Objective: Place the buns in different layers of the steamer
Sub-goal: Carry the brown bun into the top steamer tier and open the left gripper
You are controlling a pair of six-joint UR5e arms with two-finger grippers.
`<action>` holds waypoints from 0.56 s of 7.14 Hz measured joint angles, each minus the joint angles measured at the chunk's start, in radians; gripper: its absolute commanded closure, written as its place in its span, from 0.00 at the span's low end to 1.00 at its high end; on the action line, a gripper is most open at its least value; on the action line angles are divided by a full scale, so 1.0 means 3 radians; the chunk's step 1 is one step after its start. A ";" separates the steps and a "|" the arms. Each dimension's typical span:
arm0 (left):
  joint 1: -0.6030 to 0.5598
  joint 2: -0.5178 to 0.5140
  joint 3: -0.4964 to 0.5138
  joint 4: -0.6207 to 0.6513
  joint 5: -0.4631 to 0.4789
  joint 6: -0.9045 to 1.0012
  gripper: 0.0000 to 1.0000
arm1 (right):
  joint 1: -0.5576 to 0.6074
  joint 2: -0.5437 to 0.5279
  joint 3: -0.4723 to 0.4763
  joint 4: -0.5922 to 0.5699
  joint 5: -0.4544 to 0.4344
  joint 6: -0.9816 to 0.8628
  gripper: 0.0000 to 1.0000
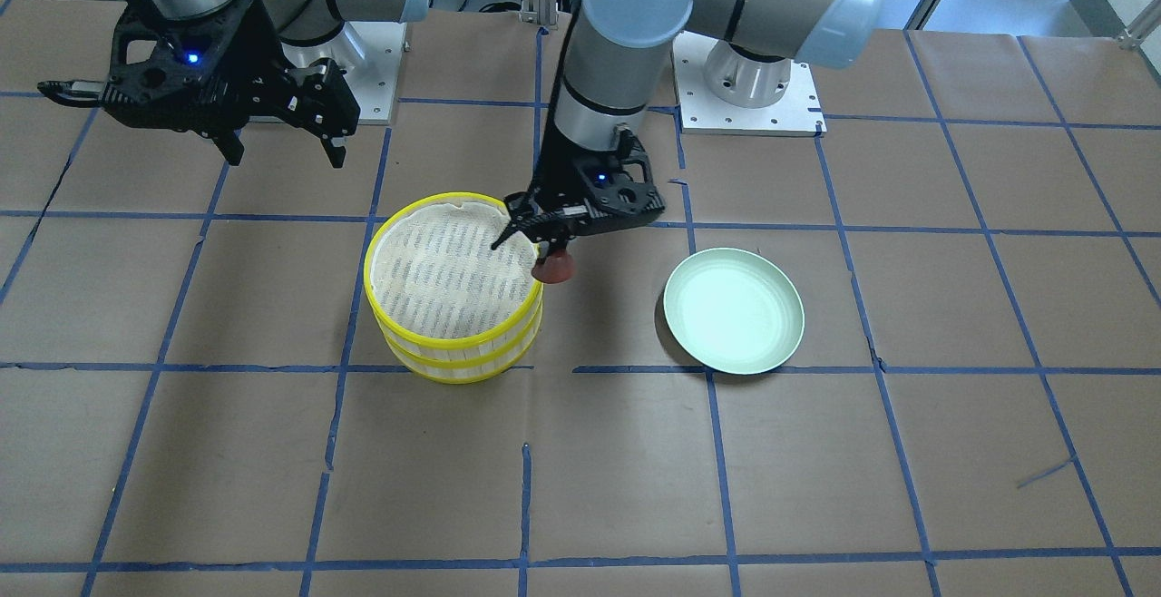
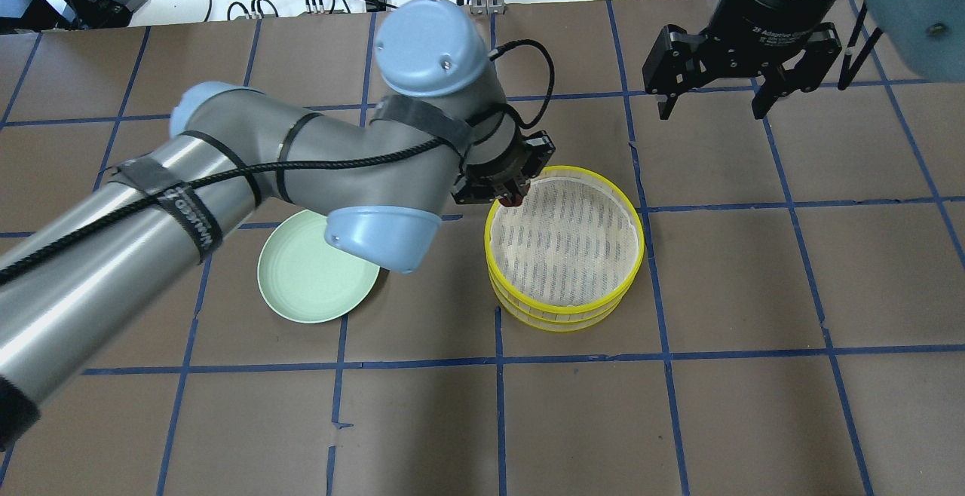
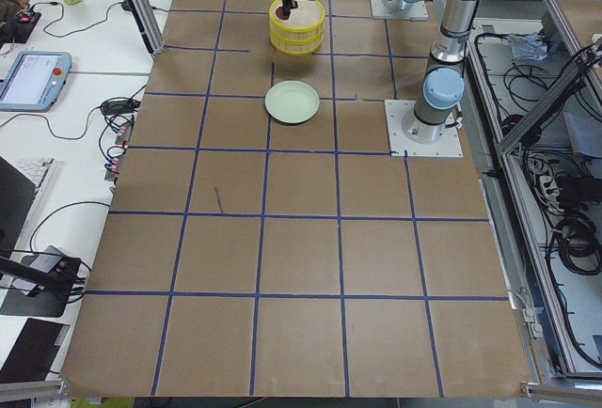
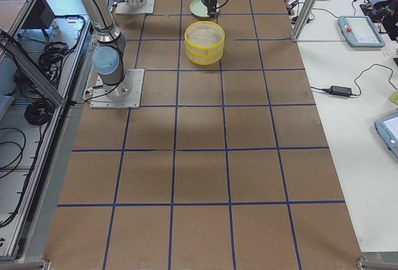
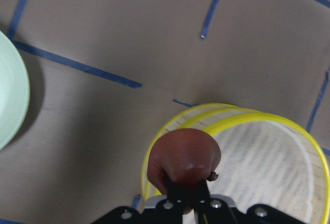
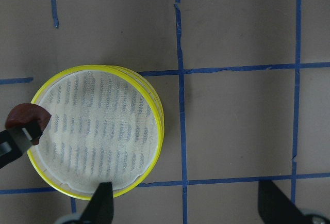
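Brown paper covers the counter (image 1: 816, 488), crossed by blue tape lines (image 1: 635, 369) that form a grid of squares; near its middle the two steamer layers stand stacked, the upper layer (image 1: 453, 350) seated squarely on the lower layer (image 1: 458, 372), yellow rims showing one above the other. Inside the upper layer only its white cloth liner (image 1: 449, 275) shows; the inside of the lower layer is hidden beneath it.

From above, the left claw (image 1: 551, 250) points down at the edge of the stack on the side facing the plate, and its fingers are closed on the dark reddish-brown bun (image 1: 554, 267); the bun hangs from the fingertips, clear of the counter. In the left wrist view it sits right over the yellow rim, partly above the liner and partly outside; whether it touches the rim I cannot tell.

A pale green plate (image 1: 733, 309) lies flat on the counter on the robot's left of the stack, near it but apart, with nothing on it.

Well apart from the stack on the robot's right, the right claw (image 2: 710, 108) hangs raised over the counter; its jaws are spread wide and grip nothing.
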 measured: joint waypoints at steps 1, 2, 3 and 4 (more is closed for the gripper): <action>-0.0075 -0.0159 0.0008 0.0173 0.0001 -0.0129 0.00 | 0.0001 -0.0011 0.0001 0.0008 -0.0055 -0.0006 0.00; -0.0112 -0.0240 0.0010 0.0271 0.0000 -0.0199 0.00 | 0.0000 -0.0013 0.0008 0.0003 -0.0073 -0.0008 0.00; -0.0130 -0.0253 0.0014 0.0308 0.0009 -0.0207 0.00 | -0.0002 -0.0014 0.0019 -0.0009 -0.0074 -0.0002 0.00; -0.0127 -0.0219 0.0018 0.0306 0.0029 -0.0112 0.00 | 0.0000 -0.0014 0.0027 -0.0014 -0.0070 0.0002 0.00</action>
